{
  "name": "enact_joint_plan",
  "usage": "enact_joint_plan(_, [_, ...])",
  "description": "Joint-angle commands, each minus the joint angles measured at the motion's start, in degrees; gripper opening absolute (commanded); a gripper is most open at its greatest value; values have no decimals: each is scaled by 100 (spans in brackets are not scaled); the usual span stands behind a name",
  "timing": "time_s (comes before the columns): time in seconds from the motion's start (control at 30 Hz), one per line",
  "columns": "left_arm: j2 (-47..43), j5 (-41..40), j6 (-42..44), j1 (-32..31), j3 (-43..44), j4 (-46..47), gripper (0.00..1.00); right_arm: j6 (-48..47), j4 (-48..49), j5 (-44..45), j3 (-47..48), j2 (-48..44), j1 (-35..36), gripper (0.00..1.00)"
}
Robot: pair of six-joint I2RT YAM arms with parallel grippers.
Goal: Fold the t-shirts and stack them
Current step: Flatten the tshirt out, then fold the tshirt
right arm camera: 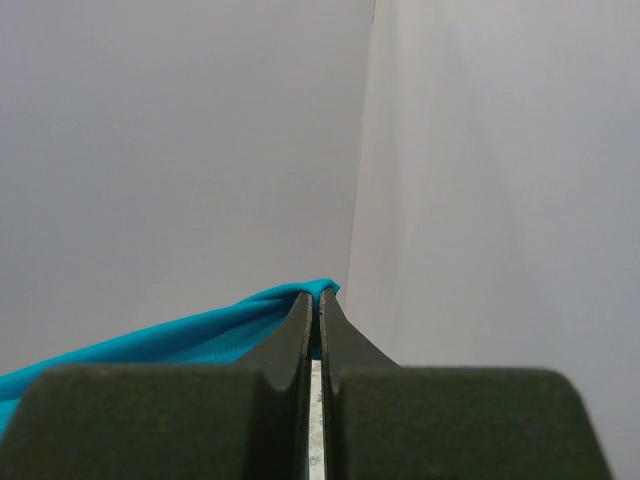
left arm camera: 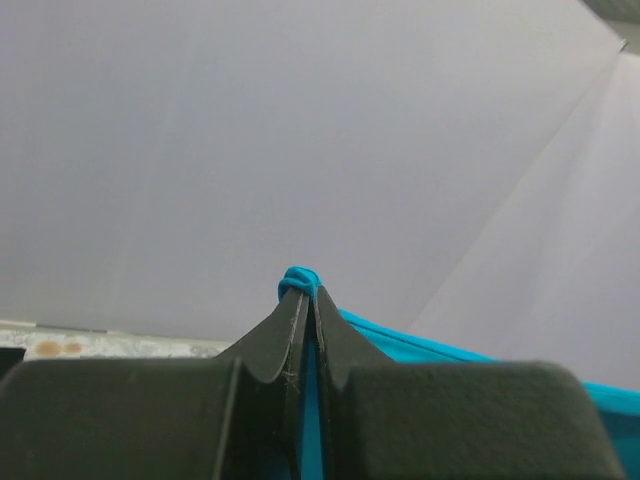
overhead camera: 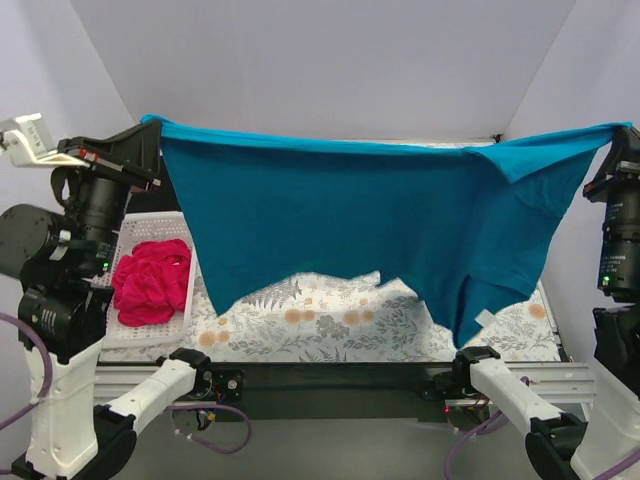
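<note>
From above, you have the teal-blue t-shirt (overhead camera: 350,230) stretched wide in the air. Its top edge runs taut from the left claw (overhead camera: 150,125) to the right claw (overhead camera: 622,135). The body hangs like a curtain over the floral desk (overhead camera: 330,320), and you cannot tell whether the lowest corner touches it. Holding it this way looks meant to let the cloth fall flat and open before you lay it down for folding. Both arms are raised high and spread far apart, one at each side wall, with the wrists at about the same level. The magenta-pink t-shirt (overhead camera: 152,280) lies crumpled in the white basket (overhead camera: 150,217), below the left arm.

In the left wrist view, the left claw (left arm camera: 303,295) is clamped on the shirt. A small knob of teal pokes above the tips, and the rest trails off to the right.

In the right wrist view, the right claw (right arm camera: 318,300) is likewise pinched closed on the shirt's edge, which runs away to the left. Both claws point toward the bare back wall.
</note>
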Motion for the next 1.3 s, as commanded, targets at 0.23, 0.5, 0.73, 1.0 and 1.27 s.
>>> enact_joint_plan(0.23, [2079,-862,283,33,-1071,30,0,-1332,1809,20,-1217,1684,1,1])
enact_joint_plan(0.5, [4335,-1399,-314,384,-2162,1454,0,-1616,3718,10,-2556,3958,-61,1])
enact_joint_plan(0.73, [5760,-1074,-465,771,-1864,1991,0,-1246,3938,-420,-2336,5534,-157,1])
enact_joint_plan(1.0, [6545,-819,-254,876,-1179,2132,0,-1071,3912,-781,-2160,6089,-307,1])
enact_joint_plan(1.27, [6537,-459,-412,929,-1020,2000,0,-728,3429,-1079,-2151,5782,-342,1])
